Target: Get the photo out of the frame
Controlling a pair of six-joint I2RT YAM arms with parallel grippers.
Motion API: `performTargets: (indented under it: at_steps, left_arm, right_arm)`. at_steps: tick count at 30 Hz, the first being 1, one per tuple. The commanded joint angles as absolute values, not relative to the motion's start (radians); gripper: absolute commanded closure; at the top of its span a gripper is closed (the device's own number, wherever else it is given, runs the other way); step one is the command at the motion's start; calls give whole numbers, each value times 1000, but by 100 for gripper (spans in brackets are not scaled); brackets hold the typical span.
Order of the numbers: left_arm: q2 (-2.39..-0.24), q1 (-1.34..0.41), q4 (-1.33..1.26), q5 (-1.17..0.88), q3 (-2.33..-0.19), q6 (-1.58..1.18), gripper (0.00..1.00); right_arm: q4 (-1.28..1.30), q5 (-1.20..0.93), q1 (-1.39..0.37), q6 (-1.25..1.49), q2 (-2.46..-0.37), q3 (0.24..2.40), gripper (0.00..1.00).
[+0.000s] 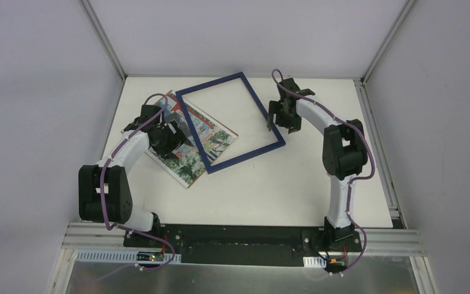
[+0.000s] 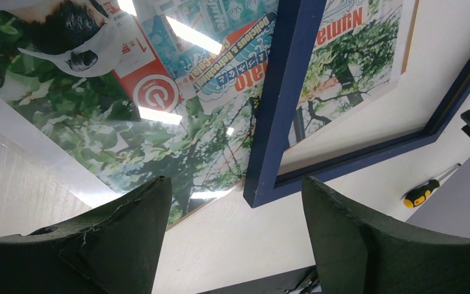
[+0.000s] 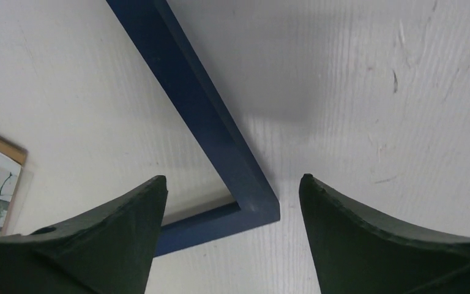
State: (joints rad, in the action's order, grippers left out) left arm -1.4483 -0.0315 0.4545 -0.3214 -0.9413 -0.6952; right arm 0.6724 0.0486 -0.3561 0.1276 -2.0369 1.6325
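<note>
Plainly, the photo (image 1: 182, 162) is no longer seated in the frame (image 1: 245, 158). It lies flat and face up on the left half of the desk (image 1: 281, 184), with its long axis running from far-left to near-right. A thin tan edge shows around it, which may be a board underneath; I cannot tell for sure.

The frame is an empty navy rectangle lying at a slant near the middle of the desk. Its left long rail lies across the right part of the photo, so a strip of the print shows through the opening.

The left fingers (image 2: 128, 239) hang just above the uncovered part of the photo, spread wide with nothing between them. In the left wrist view, the frame's near-left corner lies just ahead of them. The right fingers (image 3: 367, 239) are also wide apart and empty, just above the frame's near-right corner.

The left arm is therefore the nearer one to the photo, and the right arm is nearer to the frame.

The overlap looks like the last obstacle. Either the frame is drawn away to the right, or the photo is slid out along its long axis. The photo's far-left corner lies near the desk's left edge, so there is little room that way. Apart from a screwdriver, the desk is bare on the near side and to the right of the frame.
</note>
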Motion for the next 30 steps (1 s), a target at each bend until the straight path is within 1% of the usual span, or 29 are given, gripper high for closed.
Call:
performTargets:
  at_steps: [1, 3, 6, 9, 11, 14, 17, 18, 21, 22, 24, 27, 28, 30]
  left_arm:
    - [-1456, -25, 467, -341, -968, -651, 21]
    - [-1478, -19, 474, -336, -974, -658, 22]
    - [-1518, -15, 490, -371, -965, -722, 24]
    - [-1541, -12, 486, -363, -951, -735, 27]
    - [-1552, -7, 488, -348, -955, -717, 29]
    - [-1572, 18, 488, -341, -953, -744, 30]
    - [-1614, 23, 491, -355, -947, -770, 39]
    - [-1626, 23, 496, -354, -939, -788, 42]
    - [-1643, 25, 502, -342, -895, -859, 42]
    - [-1649, 26, 502, -341, -884, -879, 42]
    - [-1670, 26, 502, -359, -874, -899, 42]
    - [-1698, 26, 504, -372, -879, -906, 41]
    - [-1701, 27, 507, -368, -881, -905, 41]
    - [-1700, 27, 511, -356, -881, -902, 41]
  right_arm:
    - [646, 73, -364, 98, -2117, 1742, 23]
    - [645, 54, -368, 98, -2153, 1779, 27]
    - [643, 62, -385, 92, -2189, 1802, 28]
    - [643, 57, -402, 87, -2218, 1804, 32]
    - [646, 73, -415, 81, -2231, 1800, 38]
    - [632, 110, -426, 69, -2229, 1771, 42]
    - [608, 142, -435, 59, -2216, 1734, 49]
    - [607, 150, -436, 57, -2215, 1728, 52]
    - [601, 176, -440, 50, -2204, 1706, 70]
    - [596, 180, -441, 49, -2194, 1697, 73]
    - [582, 186, -441, 48, -2165, 1669, 76]
    - [557, 198, -442, 48, -2109, 1613, 85]
    - [554, 197, -440, 44, -2092, 1597, 88]
    - [553, 201, -439, 41, -2058, 1566, 97]
